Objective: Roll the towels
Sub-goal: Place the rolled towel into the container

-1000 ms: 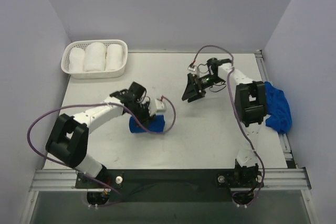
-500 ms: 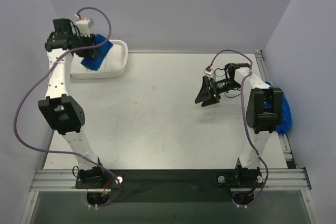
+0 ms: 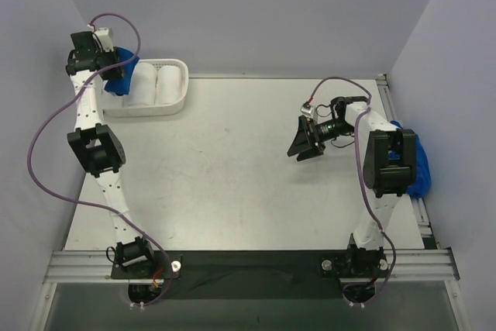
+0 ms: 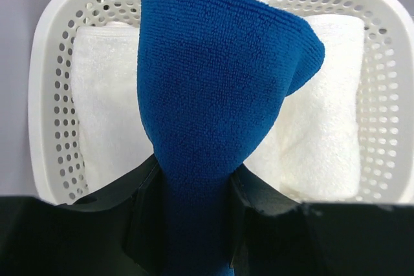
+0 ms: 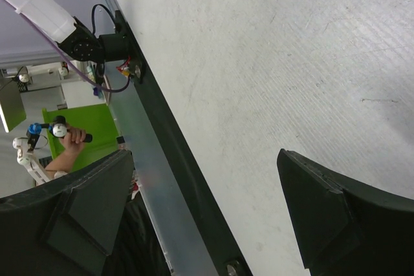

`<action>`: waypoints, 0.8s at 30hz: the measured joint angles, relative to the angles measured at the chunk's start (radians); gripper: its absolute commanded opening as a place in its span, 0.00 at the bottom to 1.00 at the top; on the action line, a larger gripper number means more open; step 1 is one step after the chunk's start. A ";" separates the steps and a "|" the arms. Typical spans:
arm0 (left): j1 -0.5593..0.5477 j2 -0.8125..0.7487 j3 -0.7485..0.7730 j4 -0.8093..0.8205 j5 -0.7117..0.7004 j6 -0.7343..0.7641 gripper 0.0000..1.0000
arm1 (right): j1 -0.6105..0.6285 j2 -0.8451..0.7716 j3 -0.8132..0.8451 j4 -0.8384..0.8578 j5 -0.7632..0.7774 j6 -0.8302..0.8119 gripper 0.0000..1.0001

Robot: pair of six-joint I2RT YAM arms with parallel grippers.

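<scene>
1. As the left arm reaches to the far-left corner, the left gripper (image 4: 194, 224) is clamped on a short, fat blue towel bundle (image 4: 217, 95). It holds the bundle above the left end of the white perforated basket (image 4: 46, 56).
2. The coming move turns on how the bundle sits over the basket. In the left wrist view it points straight out from the fingers. Its long axis runs roughly in line with the white towel rolls (image 4: 107, 114) lying on either side below it.
3. I cannot tell whether the bundle touches those rolls or hangs just above them. No open slot shows beneath it, so my guess is that it will end up resting on top of them.
4. The right gripper (image 3: 304, 142) hangs over bare table (image 3: 232, 160) with its fingers spread wide and nothing between them.
5. A loose blue towel heap (image 3: 412, 162) lies at the table's right edge, just beside the right arm's upper link. It is well apart from the left arm, so the right arm is much the nearer for that one.
6. A second ago the left gripper was down on this same bundle near the middle of the table.
7. Half a second ago it had carried the bundle up over the basket. It has since swung a little further left, uncovering two of the white rolls.
8. Over the full second the right gripper has drifted to the right. In the last half second it has barely shifted.
</scene>
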 measured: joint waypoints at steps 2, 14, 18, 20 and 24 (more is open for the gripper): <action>0.000 0.026 0.000 0.023 -0.014 -0.016 0.00 | 0.000 0.000 -0.004 0.000 0.000 -0.005 1.00; 0.008 0.109 0.000 0.132 -0.105 -0.110 0.00 | 0.000 0.000 -0.043 -0.002 0.008 -0.026 1.00; 0.012 0.127 0.000 0.157 -0.115 -0.110 0.03 | 0.000 0.000 -0.043 -0.002 0.009 -0.028 1.00; 0.014 0.136 -0.006 0.167 -0.115 -0.110 0.06 | 0.000 0.000 -0.043 -0.002 0.009 -0.028 1.00; 0.020 0.155 -0.018 0.177 -0.115 -0.110 0.27 | 0.000 0.000 -0.043 -0.002 0.010 -0.028 1.00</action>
